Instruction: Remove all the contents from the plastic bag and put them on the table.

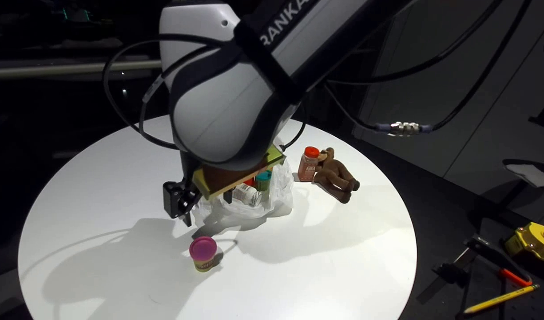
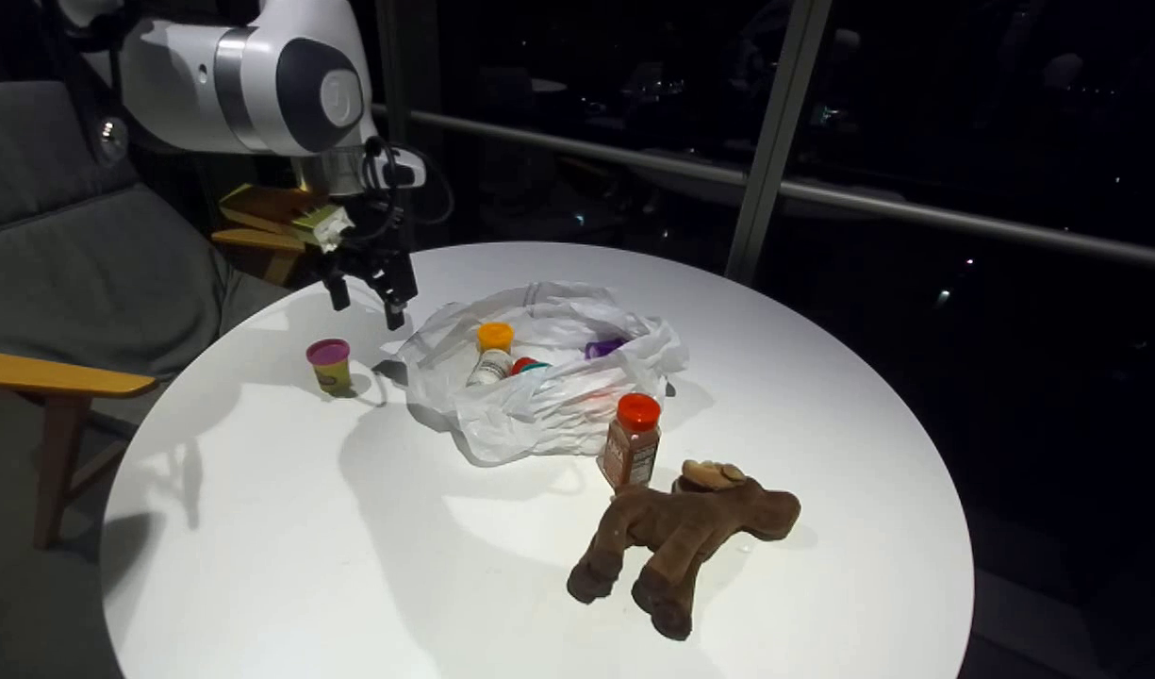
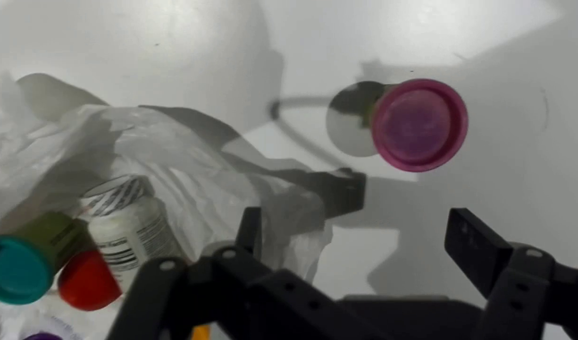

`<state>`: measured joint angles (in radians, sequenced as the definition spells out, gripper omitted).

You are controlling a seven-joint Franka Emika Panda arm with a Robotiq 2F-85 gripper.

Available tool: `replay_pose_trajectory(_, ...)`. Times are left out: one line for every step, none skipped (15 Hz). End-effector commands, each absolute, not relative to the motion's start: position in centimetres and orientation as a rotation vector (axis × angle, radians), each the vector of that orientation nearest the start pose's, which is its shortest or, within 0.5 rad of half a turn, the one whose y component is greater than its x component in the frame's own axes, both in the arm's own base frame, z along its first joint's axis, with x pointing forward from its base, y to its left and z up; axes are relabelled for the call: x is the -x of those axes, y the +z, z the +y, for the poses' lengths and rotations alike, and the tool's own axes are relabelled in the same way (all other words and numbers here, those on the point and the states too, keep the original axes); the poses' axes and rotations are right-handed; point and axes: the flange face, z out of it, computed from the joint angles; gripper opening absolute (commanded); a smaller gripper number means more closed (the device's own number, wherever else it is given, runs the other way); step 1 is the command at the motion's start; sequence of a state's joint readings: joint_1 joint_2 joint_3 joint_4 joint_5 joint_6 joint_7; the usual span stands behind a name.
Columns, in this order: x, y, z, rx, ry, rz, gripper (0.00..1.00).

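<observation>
My gripper (image 3: pixel 355 231) stands open above the table (image 1: pixel 325 275), nothing between its fingers, at the edge of the wrinkled plastic bag (image 2: pixel 539 424). Of the contents, a white bottle (image 3: pixel 128 231), a teal-lidded cup (image 3: pixel 17 270), a red piece (image 3: pixel 89 282), an orange-lidded cup (image 2: pixel 495 337) and a purple piece (image 2: pixel 603 350) lie in the bag, partly hidden by its folds. A pink-lidded cup (image 3: pixel 418 125) stands upright on the bare table, apart from my fingers. Across the bag, a red-capped bottle (image 2: pixel 631 445) stands beside the brown toy figure (image 2: pixel 690 538), which lies on the table.
A grey armchair (image 2: pixel 77 226) with wooden arms stands close to the table's edge. A wood block (image 1: pixel 236 175) is fixed at my wrist. Black cables (image 1: pixel 109 80) loop around the arm. Off the table lie a pencil (image 1: pixel 500 298) and a clamp-like tool (image 1: pixel 494 255).
</observation>
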<state>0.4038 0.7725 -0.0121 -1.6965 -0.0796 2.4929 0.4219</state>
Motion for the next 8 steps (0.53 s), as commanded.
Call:
replay_pose_trajectory(-63.0,16.4,21.7,3.327,-0.056,-0.268,1.0)
replay_pose_trajectory(-63.4,16.1,20.4,3.369,-0.054,-0.328,1.0)
replay_pose_trajectory(-63.7,15.7,19.2,3.392,-0.043,-0.395,1.0)
replay_pose_trajectory(-64.1,15.7,18.2,3.401,-0.045,-0.458,1.0)
replay_pose_trajectory(-64.6,15.4,17.3,3.399,-0.053,-0.509,1.0)
replay_pose_trajectory(-65.2,15.5,16.7,3.378,-0.061,-0.56,1.0)
replay_pose_trajectory(-65.6,15.3,16.0,3.359,-0.055,-0.593,1.0)
replay_pose_trajectory(-66.2,15.4,15.4,3.335,-0.059,-0.615,1.0)
